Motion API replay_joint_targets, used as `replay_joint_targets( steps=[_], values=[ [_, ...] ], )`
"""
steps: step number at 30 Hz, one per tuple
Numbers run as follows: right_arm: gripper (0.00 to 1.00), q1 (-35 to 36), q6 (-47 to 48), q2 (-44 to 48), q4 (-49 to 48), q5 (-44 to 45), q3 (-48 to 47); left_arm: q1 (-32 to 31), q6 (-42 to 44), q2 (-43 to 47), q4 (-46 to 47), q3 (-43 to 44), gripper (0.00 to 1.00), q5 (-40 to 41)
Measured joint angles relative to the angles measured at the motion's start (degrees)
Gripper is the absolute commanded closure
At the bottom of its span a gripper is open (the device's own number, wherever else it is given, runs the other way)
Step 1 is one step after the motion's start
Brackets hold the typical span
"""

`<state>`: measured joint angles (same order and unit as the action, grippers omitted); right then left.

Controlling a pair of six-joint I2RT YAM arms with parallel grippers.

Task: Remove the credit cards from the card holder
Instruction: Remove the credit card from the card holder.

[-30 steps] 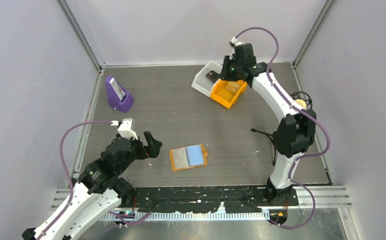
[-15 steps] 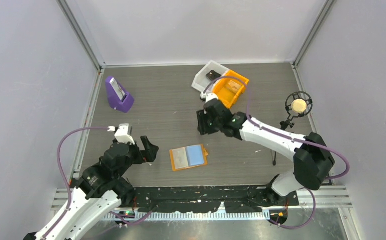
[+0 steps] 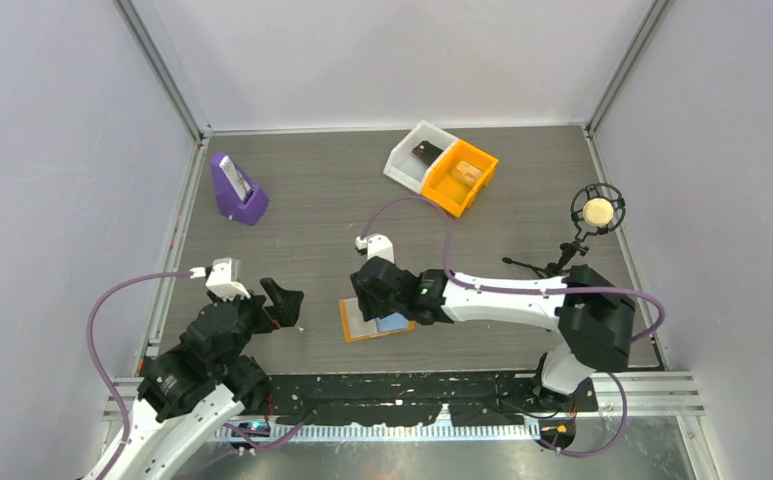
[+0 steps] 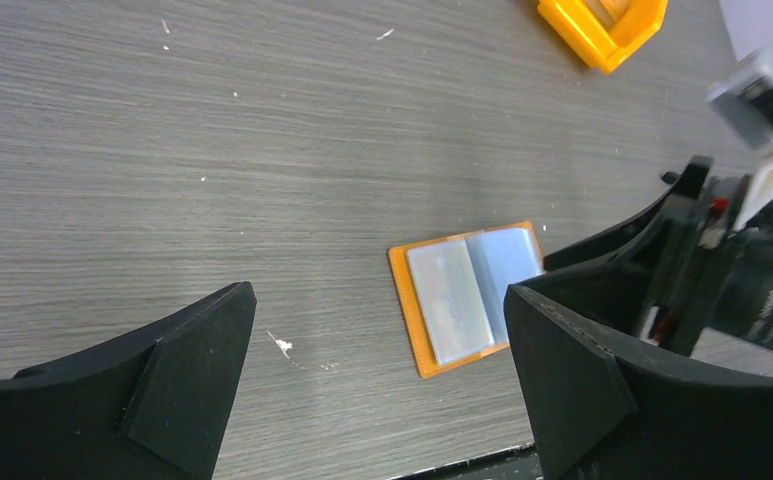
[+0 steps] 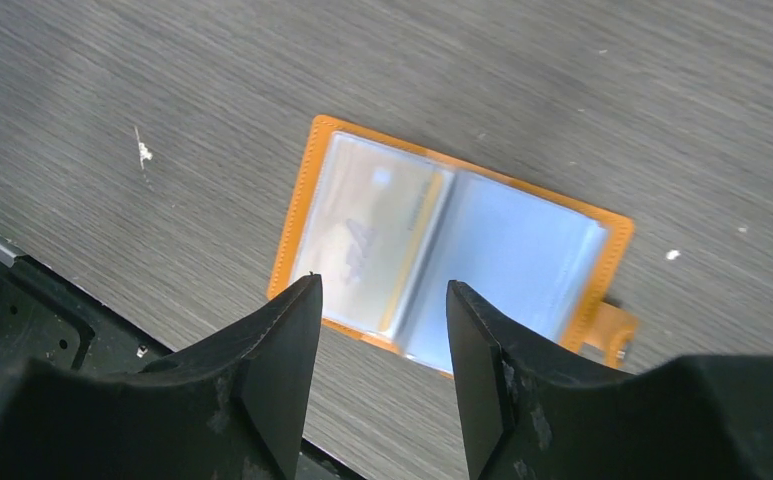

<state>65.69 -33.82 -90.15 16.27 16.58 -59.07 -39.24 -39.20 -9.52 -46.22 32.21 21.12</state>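
From above, our right claw [image 3: 380, 298] hides the far edge of the card holder [image 3: 367, 328], which lies open on the desk [image 3: 322, 220]. Its cards are blurred. Both claws gape and hold nothing, with our left claw [image 3: 284, 300] nearby. A second ago the right claw hung over the orange bin [image 3: 459, 177].

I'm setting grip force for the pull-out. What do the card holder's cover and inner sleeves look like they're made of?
The card holder cover looks like matte orange leather or faux leather; a stitch line seems to run along its edge. The sleeves look like glossy clear soft plastic: they catch glare, and a printed card shows through one.
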Motion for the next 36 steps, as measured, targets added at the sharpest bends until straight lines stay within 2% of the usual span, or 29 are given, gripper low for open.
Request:
replay_joint_targets(
  steps=[13, 31, 36],
  values=[
    [0.44, 5.38, -3.10, -13.03, 3.65, 2.54, -11.37, 0.00, -0.76, 2.69, -0.83, -0.74, 0.00, 1.90],
    [0.49, 6.78, -5.42, -20.59, 9.27, 3.78, -17.00, 0.00, -1.20, 6.36, -1.86, -1.18, 0.01, 4.85],
    [0.55, 6.97, -5.44, -22.01, 9.55, 3.80, -17.03, 0.00, -1.36, 8.35, -2.01, -1.53, 0.02, 5.53]
  ],
)
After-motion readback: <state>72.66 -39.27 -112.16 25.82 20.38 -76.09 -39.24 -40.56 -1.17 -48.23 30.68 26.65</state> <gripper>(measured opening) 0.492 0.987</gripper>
